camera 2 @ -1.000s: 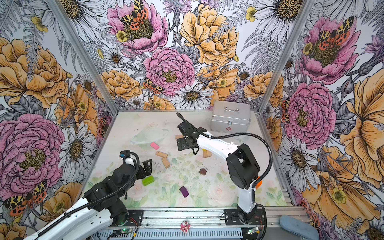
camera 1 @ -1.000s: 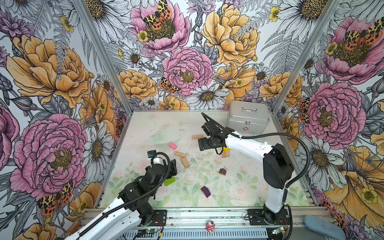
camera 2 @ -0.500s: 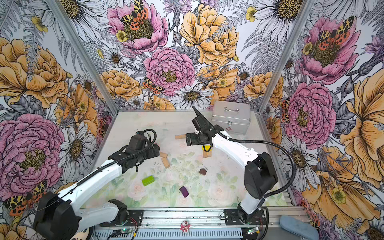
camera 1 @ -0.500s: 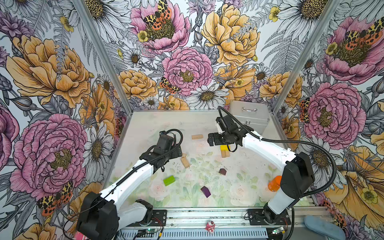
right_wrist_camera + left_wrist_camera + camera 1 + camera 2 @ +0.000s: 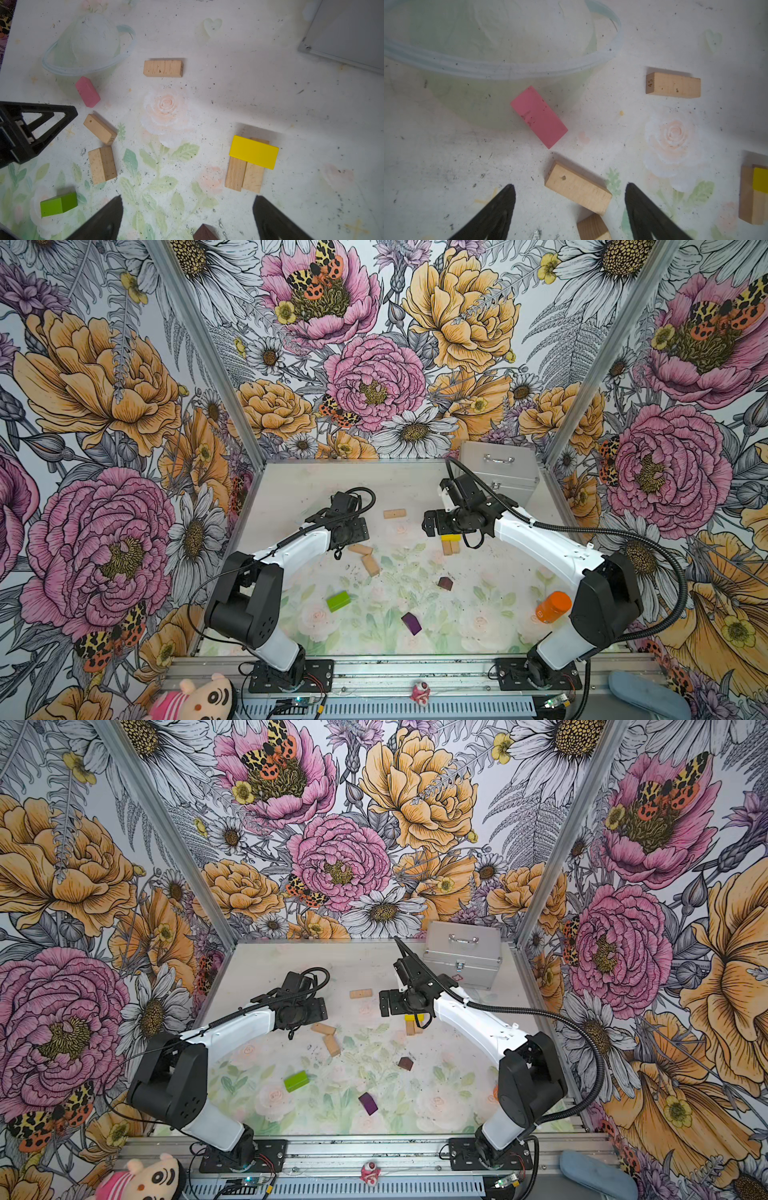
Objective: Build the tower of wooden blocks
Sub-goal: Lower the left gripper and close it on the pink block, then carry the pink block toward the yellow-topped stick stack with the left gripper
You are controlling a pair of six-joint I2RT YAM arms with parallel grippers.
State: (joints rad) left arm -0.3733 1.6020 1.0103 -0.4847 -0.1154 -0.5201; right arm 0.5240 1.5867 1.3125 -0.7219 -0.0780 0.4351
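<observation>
— Flowered wallpaper on three sides, and a pale, rose-printed bench [image 5: 478,626] below. Where is the tower [image 5: 451,543]?
— Only a start, right of centre: two tan bricks [image 5: 243,176] side by side, with a yellow brick [image 5: 254,152] lying crosswise over one end.
— And the right jaws?
— Wide apart and empty, hanging just above that stack.
— The left jaws?
— Parted, gripping nothing. A slanted tan brick [image 5: 577,192] lies on the bench ahead of the fingertips [image 5: 506,199], a second tan brick [image 5: 592,228] just beside its end and a pink brick [image 5: 538,117] near it.
— What about the loose ones?
— A lone tan brick [image 5: 394,513] lies toward the back. The lime-green brick [image 5: 338,600], purple brick [image 5: 411,623] and dark-brown brick [image 5: 445,583] lie apart nearer the front. An orange bottle [image 5: 552,606] stands by the right arm, and a silver case [image 5: 498,472] sits in the back corner.
</observation>
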